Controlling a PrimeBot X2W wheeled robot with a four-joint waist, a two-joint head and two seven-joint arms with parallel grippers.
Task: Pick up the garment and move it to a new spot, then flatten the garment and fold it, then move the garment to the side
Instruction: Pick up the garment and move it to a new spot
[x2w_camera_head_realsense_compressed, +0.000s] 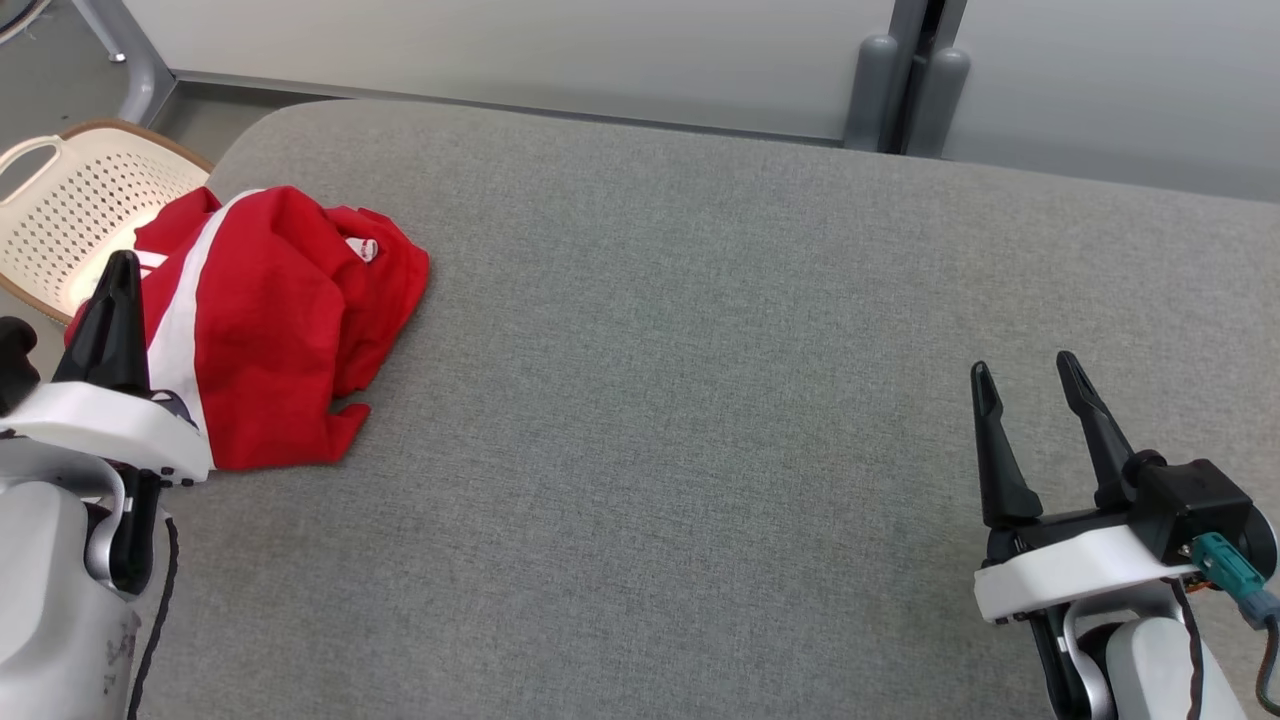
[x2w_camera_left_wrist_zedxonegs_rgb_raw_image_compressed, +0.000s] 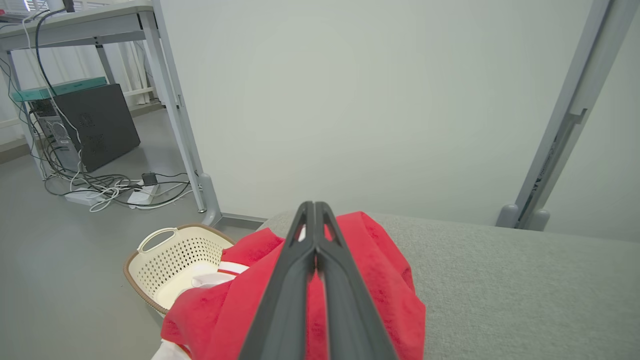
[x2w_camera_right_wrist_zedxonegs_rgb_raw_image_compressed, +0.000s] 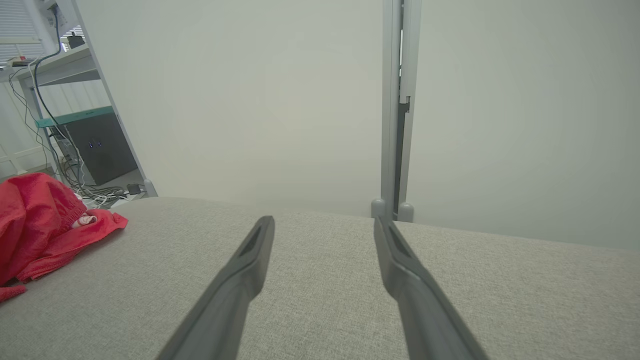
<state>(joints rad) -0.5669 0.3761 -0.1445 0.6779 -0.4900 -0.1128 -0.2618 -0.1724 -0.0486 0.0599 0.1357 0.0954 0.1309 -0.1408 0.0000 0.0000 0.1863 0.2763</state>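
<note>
While hovering over the red-and-white garment (x2w_camera_head_realsense_compressed: 290, 310) with left tool (x2w_camera_left_wrist_zedxonegs_rgb_raw_image_compressed: 313, 206) closed on nothing, right tool (x2w_camera_head_realsense_compressed: 1022, 363) spread, risks shoving it off the bench (x2w_camera_head_realsense_compressed: 700, 350) into the laundry basket (x2w_camera_head_realsense_compressed: 70, 215).

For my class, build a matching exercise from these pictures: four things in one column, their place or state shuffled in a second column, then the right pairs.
Column one
1. red garment
2. cream laundry basket
3. left gripper
4. right gripper

Column two
A. fingers apart
B. on the floor beside the grey padded surface
C. fingers pressed together
D. crumpled at the padded surface's left end

Pairs: 1-D, 2-B, 3-C, 4-A
</note>
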